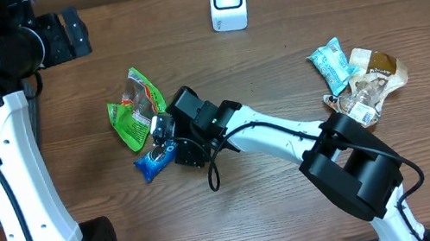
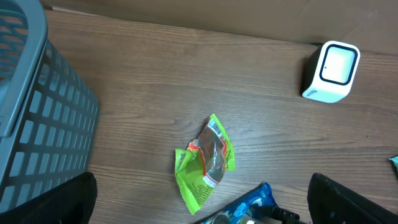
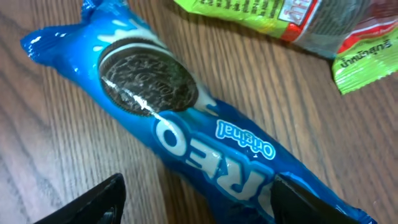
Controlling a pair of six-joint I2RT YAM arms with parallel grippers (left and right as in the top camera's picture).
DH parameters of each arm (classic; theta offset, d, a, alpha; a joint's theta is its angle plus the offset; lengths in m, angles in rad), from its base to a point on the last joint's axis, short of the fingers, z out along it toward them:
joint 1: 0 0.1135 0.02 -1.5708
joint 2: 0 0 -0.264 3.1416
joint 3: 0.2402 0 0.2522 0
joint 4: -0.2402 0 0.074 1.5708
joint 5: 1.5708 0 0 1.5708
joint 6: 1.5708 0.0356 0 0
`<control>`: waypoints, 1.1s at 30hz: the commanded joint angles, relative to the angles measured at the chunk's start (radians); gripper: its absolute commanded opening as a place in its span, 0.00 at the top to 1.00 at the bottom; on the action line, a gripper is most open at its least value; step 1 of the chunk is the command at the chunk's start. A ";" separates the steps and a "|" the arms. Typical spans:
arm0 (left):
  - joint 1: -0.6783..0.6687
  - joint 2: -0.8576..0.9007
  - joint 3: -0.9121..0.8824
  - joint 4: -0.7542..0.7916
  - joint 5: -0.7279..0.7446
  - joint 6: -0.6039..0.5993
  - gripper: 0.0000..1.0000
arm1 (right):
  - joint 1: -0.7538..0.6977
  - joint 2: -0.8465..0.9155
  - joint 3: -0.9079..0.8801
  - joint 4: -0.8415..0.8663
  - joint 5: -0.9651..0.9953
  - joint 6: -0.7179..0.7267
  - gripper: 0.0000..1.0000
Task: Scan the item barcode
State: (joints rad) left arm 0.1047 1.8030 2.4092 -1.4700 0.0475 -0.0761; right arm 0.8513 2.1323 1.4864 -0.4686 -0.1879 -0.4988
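Under the right hand (image 3: 198,208), fingers (image 3: 93,202) wide astride it, the Oreo packet (image 3: 186,124) lies slantwise on the tabletop (image 3: 50,149), ungripped.

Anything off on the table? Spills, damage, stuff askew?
Only oddity: green snack bag is crumpled and folded over itself, next to the Oreo pack. Nothing spilled or torn that I can see; scanner stands upright.

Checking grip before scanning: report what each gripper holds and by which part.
Nothing is held. The right gripper is open over the Oreo pack, which lies on the table; the left gripper hangs open, empty.
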 commanded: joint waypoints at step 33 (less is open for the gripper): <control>0.000 0.008 0.003 0.001 -0.003 -0.010 0.00 | 0.028 0.053 0.012 0.032 -0.039 -0.355 0.58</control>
State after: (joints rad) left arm 0.1047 1.8030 2.4092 -1.4700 0.0475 -0.0761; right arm 0.8909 2.1708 1.4868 -0.4088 -0.2119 -0.8639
